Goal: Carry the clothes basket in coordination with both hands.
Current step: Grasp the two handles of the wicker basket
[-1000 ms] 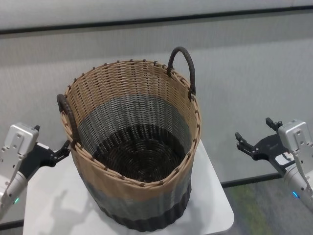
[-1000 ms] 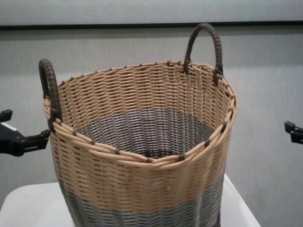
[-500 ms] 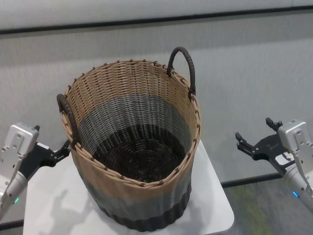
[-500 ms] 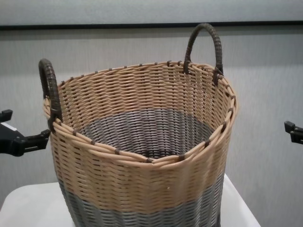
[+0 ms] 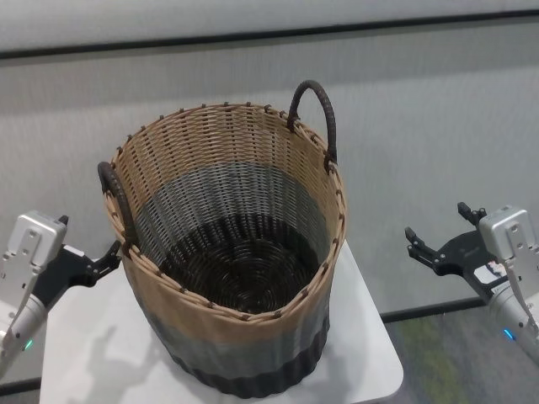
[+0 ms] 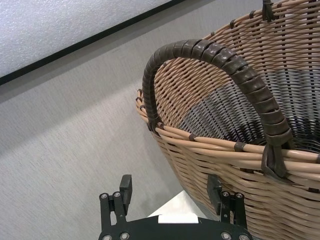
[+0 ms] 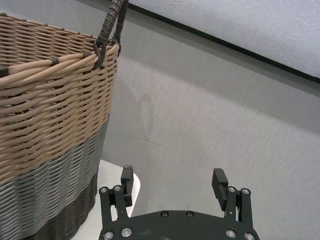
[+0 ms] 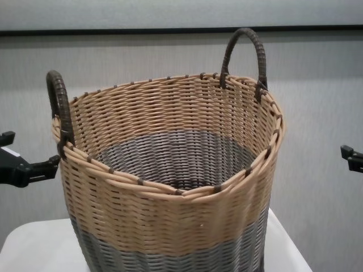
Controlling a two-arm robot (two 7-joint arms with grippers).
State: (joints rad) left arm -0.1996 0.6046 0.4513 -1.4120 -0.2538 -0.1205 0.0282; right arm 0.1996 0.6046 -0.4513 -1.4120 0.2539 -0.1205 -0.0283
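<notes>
The clothes basket (image 5: 227, 252) stands upright on a small white table (image 5: 370, 337); it has a tan upper band, a grey middle band and a dark base, and it is empty. One dark loop handle (image 5: 116, 198) faces my left side and the other (image 5: 316, 109) is at the far right rim. My left gripper (image 5: 88, 236) is open just beside the left handle, not touching; in the left wrist view (image 6: 170, 187) the handle (image 6: 225, 65) arches ahead of it. My right gripper (image 5: 435, 223) is open, well off the basket's right side, also seen in the right wrist view (image 7: 173, 176).
A grey wall with a dark stripe (image 5: 421, 25) runs behind the table. Patterned carpet (image 5: 446, 362) shows below at the right. The table top is much wider than the basket's base.
</notes>
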